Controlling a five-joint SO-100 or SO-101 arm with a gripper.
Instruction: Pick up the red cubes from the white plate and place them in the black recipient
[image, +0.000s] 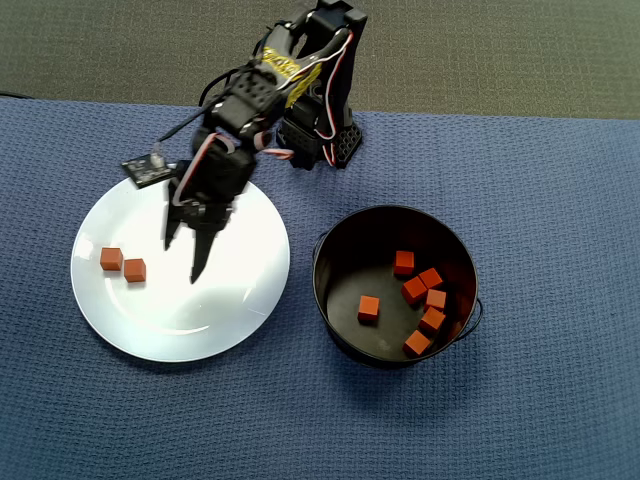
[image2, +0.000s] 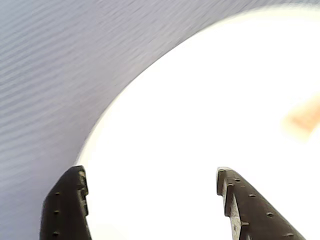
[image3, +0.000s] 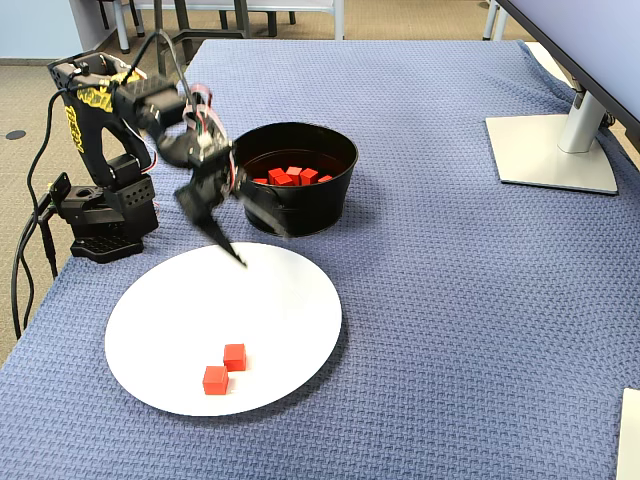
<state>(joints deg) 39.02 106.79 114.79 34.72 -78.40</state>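
Note:
Two red cubes (image: 111, 259) (image: 135, 270) lie side by side on the left part of the white plate (image: 220, 300). In the fixed view they sit near the plate's front edge (image3: 235, 356) (image3: 214, 380). My gripper (image: 183, 258) hangs open over the plate's middle, just right of the cubes, with nothing between its fingers. The wrist view shows both black fingers (image2: 70, 205) spread wide over the plate (image2: 225, 100), with one cube as an orange blur (image2: 305, 117) at the right edge. The black recipient (image: 340, 230) stands right of the plate and holds several red cubes (image: 415, 290).
The arm's base (image3: 105, 220) stands at the table's back left, behind the plate. A monitor stand (image3: 550, 150) sits at the far right in the fixed view. A blue cloth (image: 540, 200) covers the table.

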